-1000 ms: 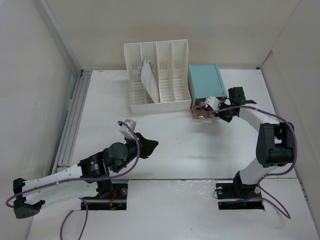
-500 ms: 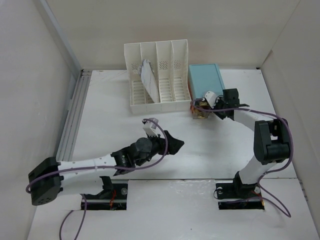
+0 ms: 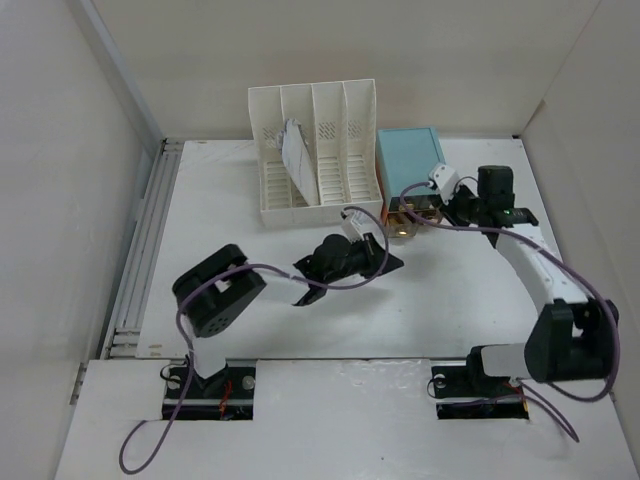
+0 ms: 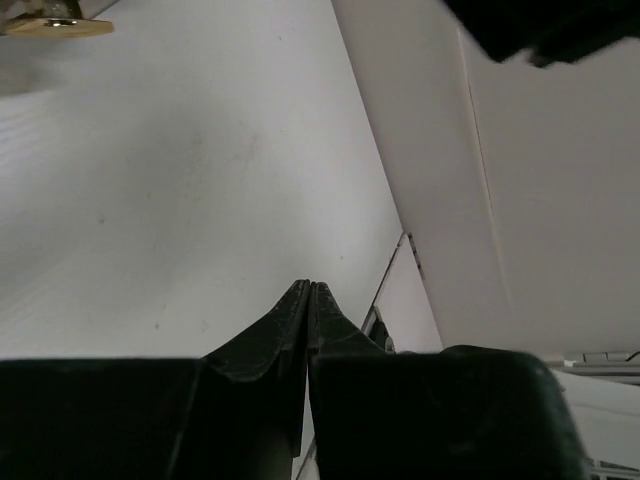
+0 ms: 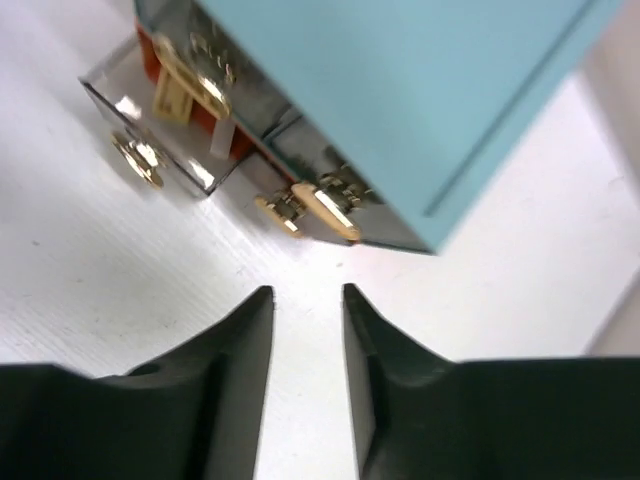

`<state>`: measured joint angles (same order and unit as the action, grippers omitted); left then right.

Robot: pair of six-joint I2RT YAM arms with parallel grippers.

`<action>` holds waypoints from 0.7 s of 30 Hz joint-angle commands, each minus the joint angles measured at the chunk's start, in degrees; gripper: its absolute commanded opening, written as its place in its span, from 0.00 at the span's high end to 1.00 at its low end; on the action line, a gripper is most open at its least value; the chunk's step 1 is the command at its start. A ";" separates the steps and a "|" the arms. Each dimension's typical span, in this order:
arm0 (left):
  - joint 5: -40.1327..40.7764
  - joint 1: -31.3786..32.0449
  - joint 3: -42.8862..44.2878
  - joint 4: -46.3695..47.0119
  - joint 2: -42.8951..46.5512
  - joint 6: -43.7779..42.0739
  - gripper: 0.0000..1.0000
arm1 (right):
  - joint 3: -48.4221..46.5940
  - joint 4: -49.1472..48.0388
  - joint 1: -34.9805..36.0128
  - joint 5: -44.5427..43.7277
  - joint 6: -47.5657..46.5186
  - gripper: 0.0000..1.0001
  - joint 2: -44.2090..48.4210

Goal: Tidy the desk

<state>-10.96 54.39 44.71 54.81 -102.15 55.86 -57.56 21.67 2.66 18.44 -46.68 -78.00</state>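
Note:
The white desk (image 3: 450,300) holds a light-blue drawer box (image 3: 410,162) at the back right, with its small drawer (image 3: 403,222) pulled out. In the right wrist view the box (image 5: 400,90) and the clear-walled drawer (image 5: 190,130) with a gold knob and gold clips (image 5: 310,205) lie just ahead of my right gripper (image 5: 307,292). That gripper is slightly open, empty and apart from the drawer; in the top view it (image 3: 455,207) sits to the drawer's right. My left gripper (image 3: 396,262) is shut and empty over the desk's middle, below the drawer. The left wrist view shows its fingertips (image 4: 307,288) pressed together above bare desk.
A white slotted file rack (image 3: 315,150) stands at the back, left of the blue box, with a paper (image 3: 298,160) leaning in one slot. A grey rail (image 3: 145,240) runs along the desk's left edge. White walls enclose the desk on the left, back and right.
My left arm has swung from the front left to the desk's middle, still shut. My right gripper has risen, staying near the drawer front.

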 commanded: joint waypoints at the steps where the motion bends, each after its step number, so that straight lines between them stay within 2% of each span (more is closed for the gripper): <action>1: -8.99 -1.04 6.08 9.09 -5.15 3.55 1.00 | -3.00 5.13 -0.37 6.26 0.36 0.59 6.97; 8: -8.29 -1.57 18.03 -1.62 -13.25 2.16 1.00 | -3.61 6.46 -0.90 8.28 4.31 0.57 15.24; 15: -0.30 -1.57 28.76 -16.03 -16.94 -2.24 1.00 | -2.56 4.70 -1.43 9.33 6.95 0.57 18.49; 21: 5.50 -1.57 33.60 -26.32 -18.70 -3.91 1.00 | -1.50 4.17 -1.43 9.34 8.09 0.57 21.57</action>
<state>-9.61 53.15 75.70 34.83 -120.55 54.30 -59.05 27.07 1.52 26.00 -40.21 -58.46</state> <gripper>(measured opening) 0.003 0.426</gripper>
